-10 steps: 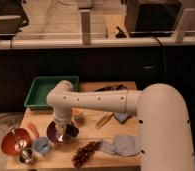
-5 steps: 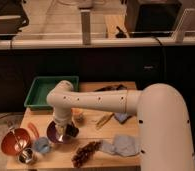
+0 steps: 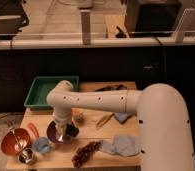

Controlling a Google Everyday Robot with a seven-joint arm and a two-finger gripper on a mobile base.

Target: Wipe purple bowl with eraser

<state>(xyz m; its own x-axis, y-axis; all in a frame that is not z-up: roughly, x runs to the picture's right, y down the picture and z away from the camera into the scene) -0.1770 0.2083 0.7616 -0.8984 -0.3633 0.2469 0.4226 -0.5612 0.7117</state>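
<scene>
While gripper [image 3: 62, 131] sits over the purple bowl [image 3: 51, 132], grip state untellable, unseen eraser is likely light, stiff: pinch its long sides.

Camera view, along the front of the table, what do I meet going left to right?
orange-red bowl → small blue object → purple bowl, with the gripper reaching into it → brownish bunch → blue-grey cloth
</scene>
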